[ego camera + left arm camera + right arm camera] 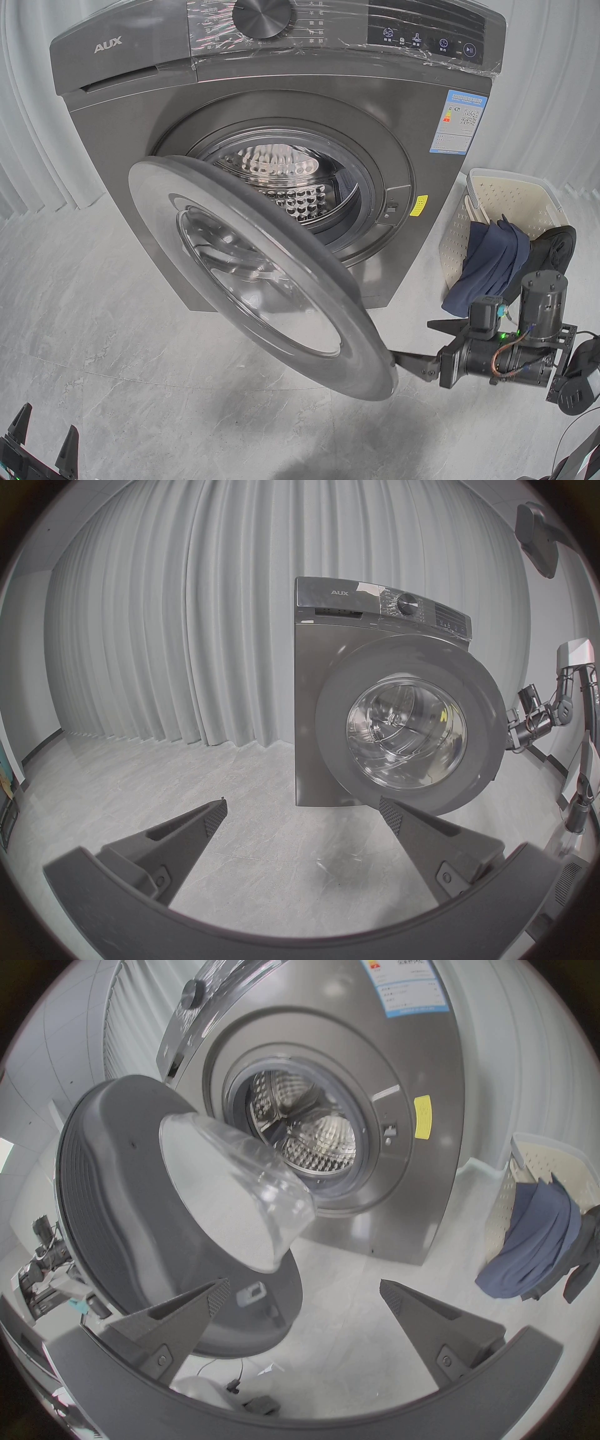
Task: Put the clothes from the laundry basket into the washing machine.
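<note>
Navy-blue cloth [490,265] hangs over the wall of the cream, perforated laundry basket [519,190], with a black garment [553,247] heaped beside it at its 3 o'clock. The basket stands on the floor [94,300] at 3 o'clock of the grey washing machine [125,125], whose door [337,281] is swung open. The right tool [420,347], wide apart and holding nothing, is near the door's rim at its 5 o'clock, and the left tool [42,440], also wide, is at 7 o'clock in the head view.

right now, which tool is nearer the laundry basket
Right. The right tool hangs just before the laundry basket, by the open door; the left tool is far off, past that door.
</note>
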